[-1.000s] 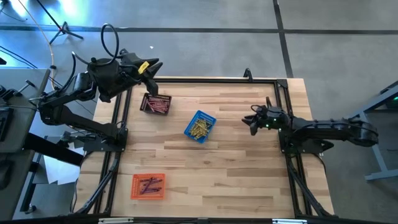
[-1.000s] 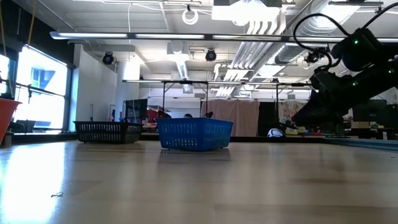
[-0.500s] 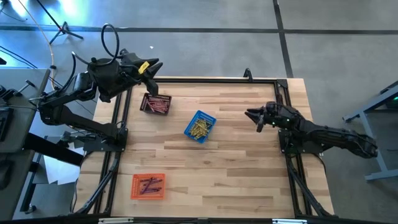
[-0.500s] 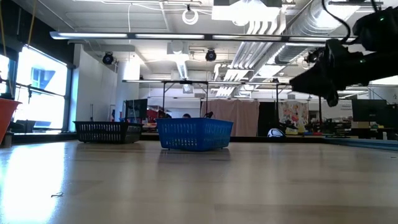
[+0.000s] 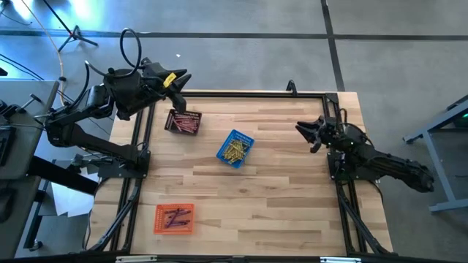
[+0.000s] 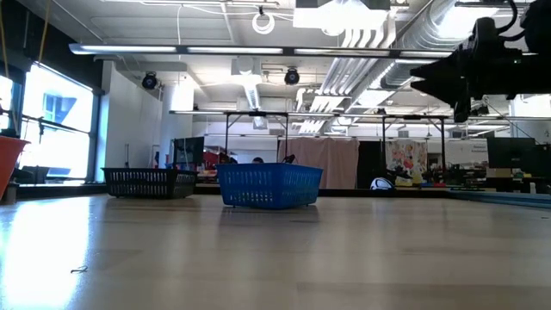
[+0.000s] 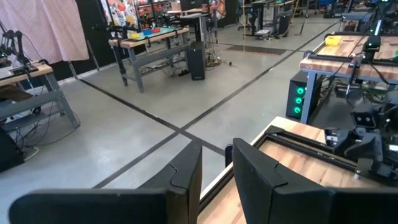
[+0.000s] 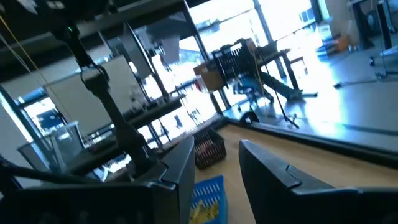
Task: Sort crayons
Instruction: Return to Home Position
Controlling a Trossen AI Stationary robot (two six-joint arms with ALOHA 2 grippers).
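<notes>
Near right edge: right end effector

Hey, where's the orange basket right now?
High view: the orange basket sits alone on the table, left side, far from the blue basket and black basket.

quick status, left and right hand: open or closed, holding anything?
Left hand: open, nothing between the fingers.
Right hand: open, nothing between the fingers.
</notes>
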